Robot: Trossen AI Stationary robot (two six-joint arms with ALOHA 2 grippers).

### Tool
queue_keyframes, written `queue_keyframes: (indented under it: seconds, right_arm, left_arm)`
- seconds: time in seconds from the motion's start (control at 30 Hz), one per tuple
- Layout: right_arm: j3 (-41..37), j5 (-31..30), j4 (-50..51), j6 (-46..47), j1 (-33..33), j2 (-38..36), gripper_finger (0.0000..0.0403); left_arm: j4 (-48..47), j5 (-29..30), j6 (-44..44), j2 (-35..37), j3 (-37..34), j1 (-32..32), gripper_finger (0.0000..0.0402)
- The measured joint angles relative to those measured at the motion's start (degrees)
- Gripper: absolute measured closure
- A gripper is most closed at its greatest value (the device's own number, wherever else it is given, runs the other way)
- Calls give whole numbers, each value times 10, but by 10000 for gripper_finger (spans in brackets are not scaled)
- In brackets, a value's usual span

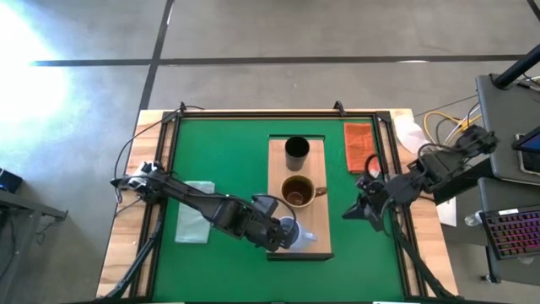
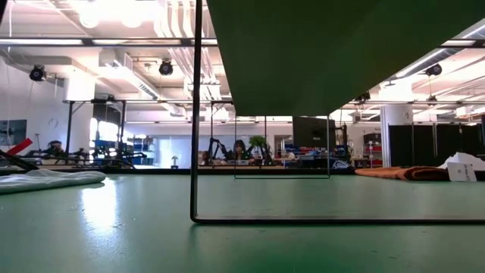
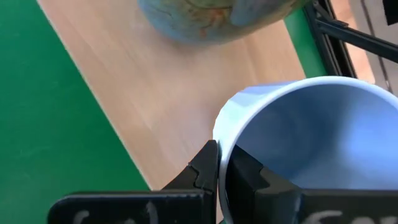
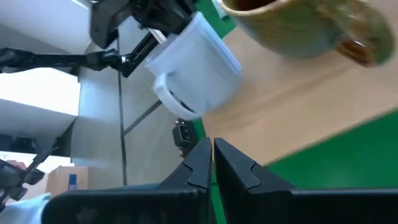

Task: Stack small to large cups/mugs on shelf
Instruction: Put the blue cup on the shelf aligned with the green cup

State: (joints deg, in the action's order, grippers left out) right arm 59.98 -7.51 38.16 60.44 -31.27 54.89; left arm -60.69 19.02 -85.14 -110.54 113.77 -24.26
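The light-wood shelf board [image 1: 278, 173] stands raised above the green mat on a thin wire frame. A black tumbler [image 1: 296, 152] stands at its far end and a brown-olive mug [image 1: 297, 192] at its middle, handle toward the table's right. My left gripper [image 1: 283, 232] is shut on the pale blue-white mug [image 1: 295, 235] over the board's near end; the mug also shows in the right wrist view [image 4: 196, 65]. My right gripper [image 1: 359, 209] hovers shut and empty [image 4: 212, 155] over the mat, right of the board. My left gripper holds the pale mug by its rim wall [image 3: 222, 140], one finger inside the mug and one outside. The fingers come from the table's left, slanting down. The mug sits tilted, its handle [image 4: 171, 99] on the side away from the fingers. Whether its base touches the board, I cannot tell.
A pale green cloth [image 1: 196, 221] lies on the mat's left part and an orange-red cloth [image 1: 359, 145] at its far right. A black frame [image 1: 253, 114] runs round the mat. A keyboard [image 1: 515, 232] and cables lie off the table's right side.
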Motion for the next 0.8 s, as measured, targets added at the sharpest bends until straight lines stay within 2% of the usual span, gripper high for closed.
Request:
queue_keyframes:
  seconds: [0.43,0.8]
  right_arm:
    - [45,0,-25,-29,-11,91,392]
    - [55,0,-47,-46,-11,112,392]
  left_arm:
    - [18,10,11,0,-7,11,402]
    - [36,10,20,0,-7,11,402]
